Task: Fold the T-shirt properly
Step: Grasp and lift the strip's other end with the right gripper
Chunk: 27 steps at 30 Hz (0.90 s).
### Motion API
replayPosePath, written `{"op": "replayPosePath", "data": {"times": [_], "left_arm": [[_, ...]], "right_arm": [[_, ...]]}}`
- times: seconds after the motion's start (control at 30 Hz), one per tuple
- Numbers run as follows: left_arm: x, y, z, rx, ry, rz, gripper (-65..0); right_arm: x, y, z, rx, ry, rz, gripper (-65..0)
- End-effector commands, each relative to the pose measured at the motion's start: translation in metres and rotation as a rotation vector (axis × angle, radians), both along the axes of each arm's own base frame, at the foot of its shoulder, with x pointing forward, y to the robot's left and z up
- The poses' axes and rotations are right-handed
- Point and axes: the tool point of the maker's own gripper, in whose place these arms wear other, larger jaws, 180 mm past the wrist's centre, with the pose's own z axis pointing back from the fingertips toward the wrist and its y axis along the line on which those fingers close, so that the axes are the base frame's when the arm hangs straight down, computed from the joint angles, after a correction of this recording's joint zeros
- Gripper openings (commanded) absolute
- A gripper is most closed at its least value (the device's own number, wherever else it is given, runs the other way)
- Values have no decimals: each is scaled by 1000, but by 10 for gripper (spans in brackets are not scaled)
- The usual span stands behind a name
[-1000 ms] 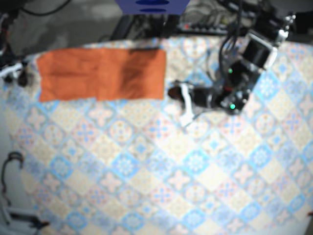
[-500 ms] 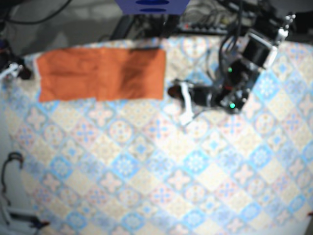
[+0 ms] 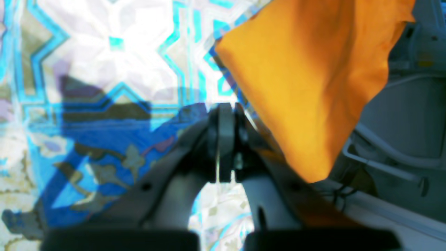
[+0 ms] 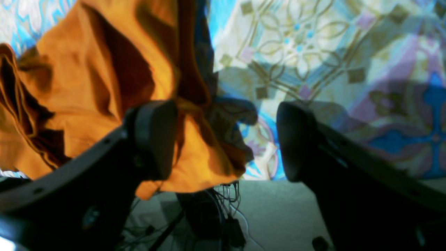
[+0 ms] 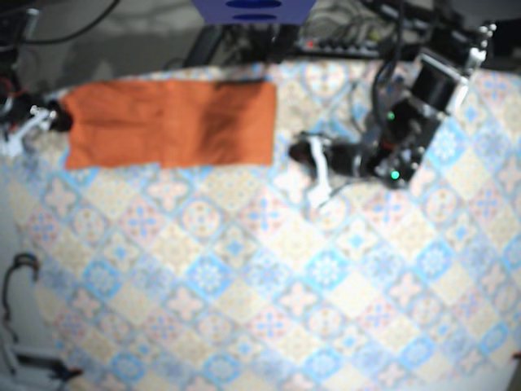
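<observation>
The orange T-shirt (image 5: 163, 122) lies as a long flat rectangle at the table's far left in the base view. My right gripper (image 5: 50, 118) is at the shirt's left end. In the right wrist view that gripper (image 4: 224, 139) is open, and rumpled orange cloth (image 4: 87, 87) lies around its left finger (image 4: 156, 139) and partly in the gap. My left gripper (image 5: 301, 152) is just right of the shirt's right edge, apart from it. The left wrist view shows it (image 3: 224, 115) shut on nothing, with the shirt's corner (image 3: 313, 69) ahead to the right.
A patterned blue and cream cloth (image 5: 244, 269) covers the table. A blue object (image 5: 252, 10) and cables sit beyond the far edge. A dark cable loop (image 5: 20, 269) hangs off the left side. The table's edge shows below the shirt in both wrist views.
My left gripper has drawn back to the right, away from the shirt's right edge. My right gripper has moved right, up to the shirt's left end.
</observation>
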Motion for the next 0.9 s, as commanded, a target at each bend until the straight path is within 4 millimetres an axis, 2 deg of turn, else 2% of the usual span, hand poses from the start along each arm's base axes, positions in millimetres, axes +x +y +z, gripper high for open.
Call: {"op": "replayPosePath", "data": {"times": [0.0,0.13,0.23,0.4,0.6,0.87], "left_arm": [[13,0,12,-20,-40,5,-650],[13,1,12,-19,-39,8,-650],[13,1,12,-19,-39,8,-650],[13,0,12,-20,-38,9,-650],[13,0,11,-21,-37,9,-650],[13,0,11,-21,-37,9,-650]], "right_arm": [[14,-10,15,-22,-58,3,-216],[16,-8,15,-22,-72,3,-216],[26,-1,25,-36,-108,39,-216],[24,7,28,-43,-117,71,-216],[13,16,17,-15,-69,74,-216],[11,28,10,14,-67,69,-216]]}}
